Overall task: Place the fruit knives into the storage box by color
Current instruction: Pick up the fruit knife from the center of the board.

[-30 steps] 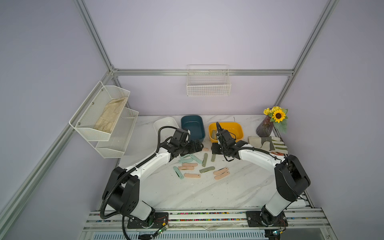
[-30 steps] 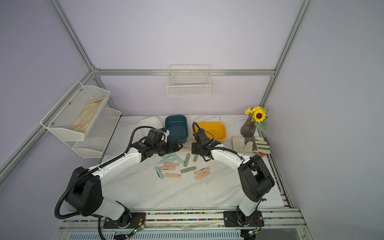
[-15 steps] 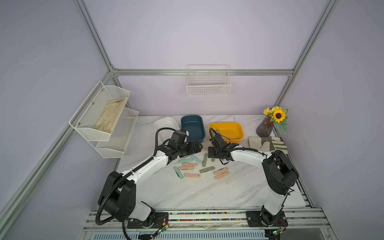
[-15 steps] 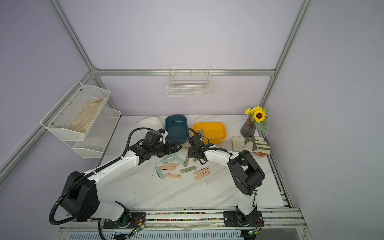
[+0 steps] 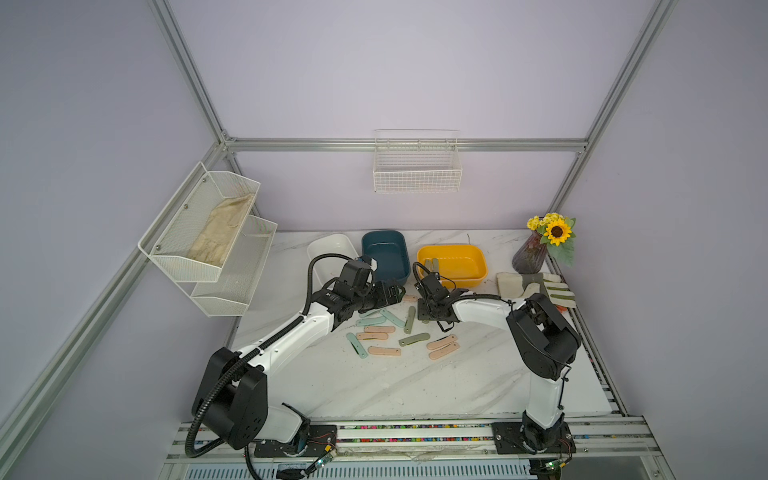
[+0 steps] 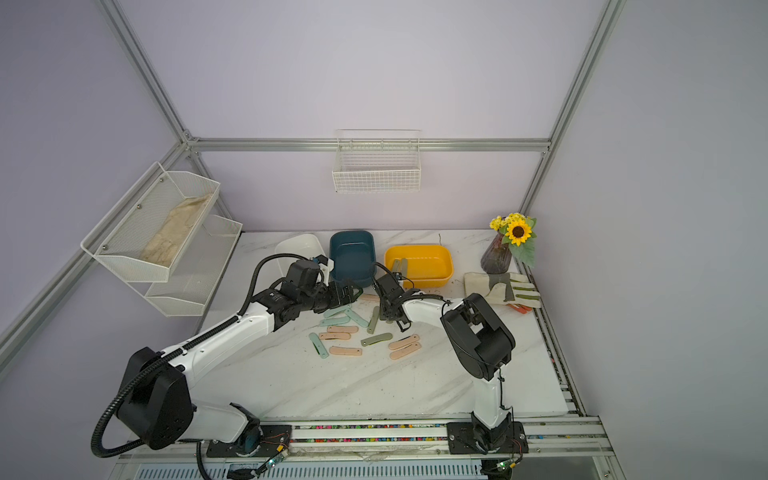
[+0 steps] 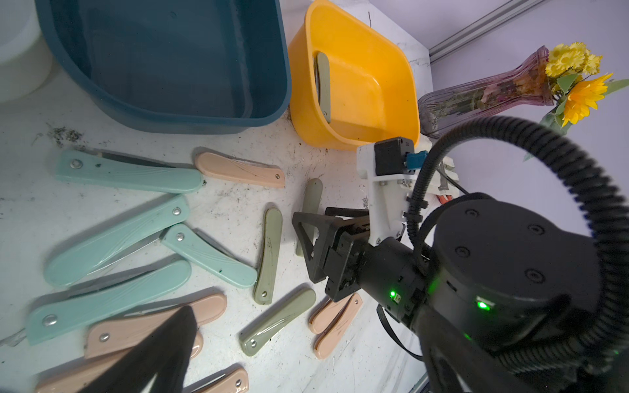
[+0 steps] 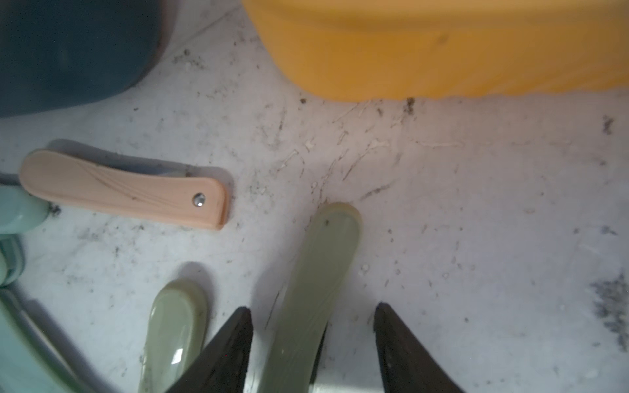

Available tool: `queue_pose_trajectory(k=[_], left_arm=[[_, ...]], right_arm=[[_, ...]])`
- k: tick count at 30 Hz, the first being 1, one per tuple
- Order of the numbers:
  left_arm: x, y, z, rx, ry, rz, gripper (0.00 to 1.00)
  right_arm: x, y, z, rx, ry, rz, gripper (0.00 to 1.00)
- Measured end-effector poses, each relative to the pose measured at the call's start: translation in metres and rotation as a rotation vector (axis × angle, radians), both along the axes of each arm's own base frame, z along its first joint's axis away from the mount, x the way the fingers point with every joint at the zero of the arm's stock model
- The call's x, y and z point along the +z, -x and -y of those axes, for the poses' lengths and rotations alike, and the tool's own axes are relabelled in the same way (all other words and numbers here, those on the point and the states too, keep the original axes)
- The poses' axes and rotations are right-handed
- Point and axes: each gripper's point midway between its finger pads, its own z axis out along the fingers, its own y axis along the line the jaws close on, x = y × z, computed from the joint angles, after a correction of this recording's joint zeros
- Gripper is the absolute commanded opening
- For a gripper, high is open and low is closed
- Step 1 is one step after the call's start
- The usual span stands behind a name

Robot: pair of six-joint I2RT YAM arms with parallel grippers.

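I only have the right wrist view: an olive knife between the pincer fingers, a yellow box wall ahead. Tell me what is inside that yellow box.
Observer: At least one olive knife leans against the inner wall of the yellow box.
Operator: Report the dark blue box next.
Observer: The left wrist view shows no knives inside the dark blue box.
Operator: Now give me the left arm.
Observer: The left pincer is open, hovering by the mint knives in front of the dark blue box.
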Motion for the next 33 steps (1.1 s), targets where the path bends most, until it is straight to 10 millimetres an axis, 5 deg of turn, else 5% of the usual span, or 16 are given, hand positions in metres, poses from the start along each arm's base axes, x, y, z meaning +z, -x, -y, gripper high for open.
queue_pose_trajectory(k=[12,33], left_arm=[[0.000,0.000,0.000,0.001,0.002,0.001,1.00],[0.001,0.000,0.000,0.011,0.012,-0.008,1.00]], right_arm=[[-0.002,-0.002,0.009,-0.020,0.046,0.022,0.41],[-0.002,-0.003,0.011,0.005,0.044,0.029,0.35]])
